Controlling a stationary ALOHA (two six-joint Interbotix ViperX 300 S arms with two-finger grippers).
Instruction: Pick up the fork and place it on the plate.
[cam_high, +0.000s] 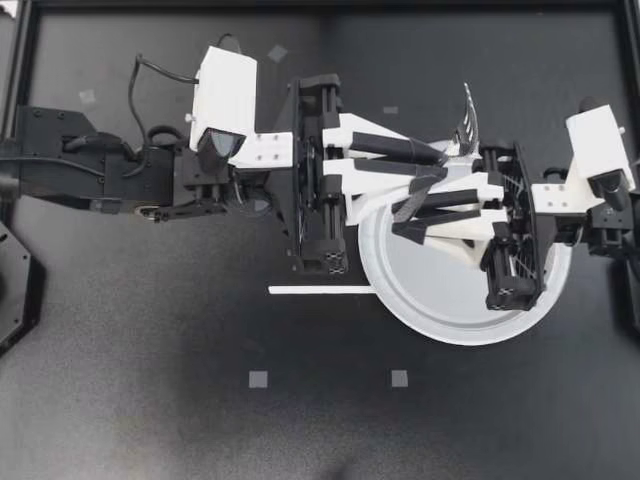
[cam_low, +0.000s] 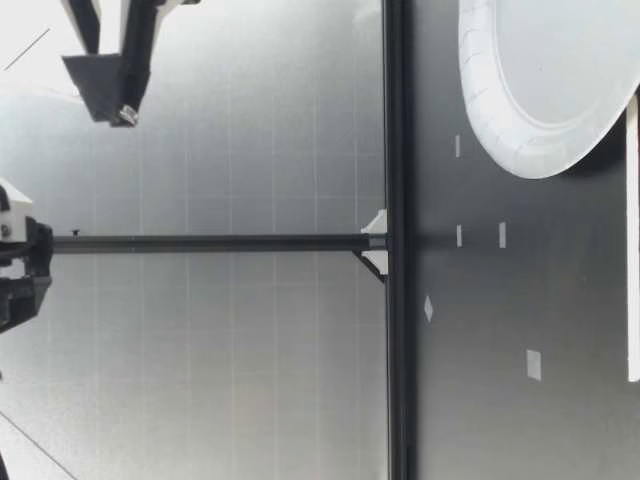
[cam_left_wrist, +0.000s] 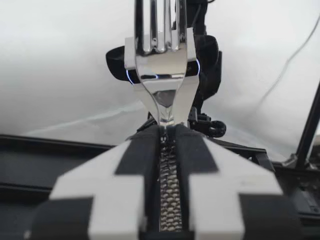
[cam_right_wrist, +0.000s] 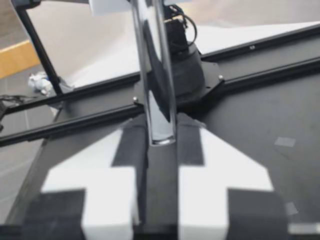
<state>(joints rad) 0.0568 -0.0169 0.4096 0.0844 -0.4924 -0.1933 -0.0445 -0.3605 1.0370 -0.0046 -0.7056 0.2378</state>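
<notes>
Gripping the fork (cam_high: 468, 122) together: my left end effector (cam_high: 440, 167) is clamped on its neck, tines pointing ahead, and my right end effector (cam_high: 398, 220) is closed on the handle's end. The fork hangs in the air over the edge of the white plate (cam_high: 450, 335). Likely risk: if either arm pulls while both hold on, the fork could twist loose and bounce onto the counter (cam_high: 200, 400).
</notes>
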